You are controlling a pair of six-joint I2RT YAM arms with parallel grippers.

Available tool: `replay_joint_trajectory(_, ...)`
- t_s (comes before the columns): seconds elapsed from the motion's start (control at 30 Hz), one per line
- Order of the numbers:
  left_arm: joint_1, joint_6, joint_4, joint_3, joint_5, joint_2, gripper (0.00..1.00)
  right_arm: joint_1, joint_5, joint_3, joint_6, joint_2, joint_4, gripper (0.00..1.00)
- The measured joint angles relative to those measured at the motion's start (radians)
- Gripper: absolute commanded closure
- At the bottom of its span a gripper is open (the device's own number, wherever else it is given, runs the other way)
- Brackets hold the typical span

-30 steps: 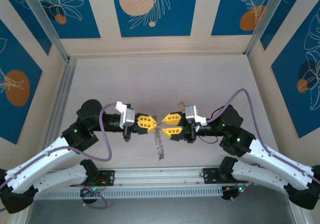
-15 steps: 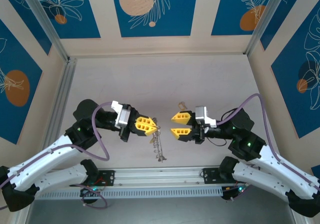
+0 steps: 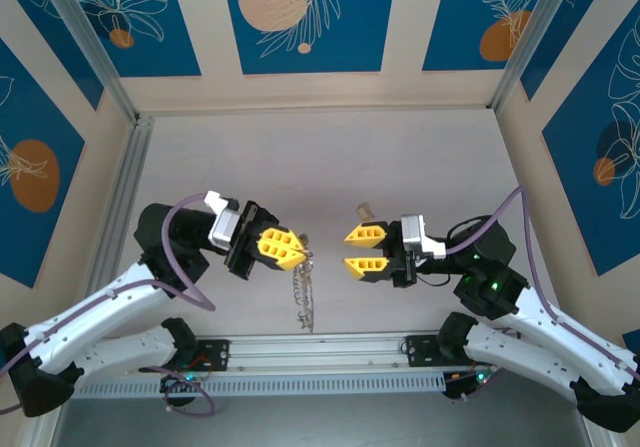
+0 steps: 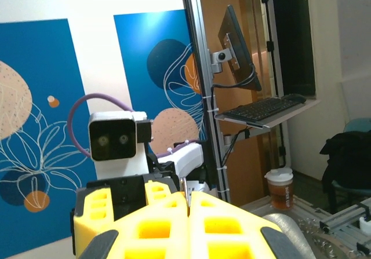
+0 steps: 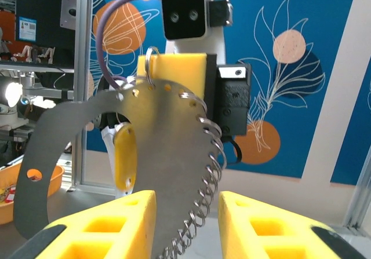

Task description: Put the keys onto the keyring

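My left gripper [image 3: 283, 247] is shut on the top of the keyring [image 3: 303, 289], which hangs from it above the table as a thin silvery strand. In the right wrist view the keyring [image 5: 145, 154] is a flat grey crescent of metal. Several small wire rings line its curved edge, and my left gripper's yellow fingers show behind it. A sliver of metal [image 4: 184, 185] pokes out between the left gripper's [image 4: 189, 198] closed jaws. My right gripper [image 3: 362, 250] is open and empty, a short way right of the keyring and facing it. Its fingers [image 5: 116, 224] frame the crescent's lower tip.
A small tan object [image 3: 365, 209] lies on the table behind the right gripper. An aluminium rail [image 3: 320, 350] runs along the near edge between the arm bases. Frame posts [image 3: 120, 197] and patterned walls close in the sides and back.
The grippers have drawn apart: the left one went left with the hanging keyring, and the right one backed off to the right, still open.
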Motion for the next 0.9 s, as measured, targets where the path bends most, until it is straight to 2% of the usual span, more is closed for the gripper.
replay_joint_trajectory(0.2, 0.027, -0.120, 0.144, 0.037, 0.031, 0.124, 1.00, -0.047, -0.013, -0.003, -0.008, 0.019, 0.027, 0.70)
replay_joint_trajectory(0.4, 0.113, -0.392, 0.436, 0.169, 0.090, 0.311, 1.00, -0.156, -0.051, -0.013, 0.008, 0.054, 0.045, 0.71)
replay_joint_trajectory(0.5, 0.130, -0.505, 0.523, 0.246, 0.123, 0.388, 1.00, -0.214, -0.072, -0.026, 0.031, 0.054, 0.070, 0.71)
replay_joint_trajectory(0.9, 0.113, -0.682, 0.610, 0.313, 0.284, 0.453, 1.00, -0.316, -0.100, -0.056, 0.129, 0.064, 0.185, 0.72)
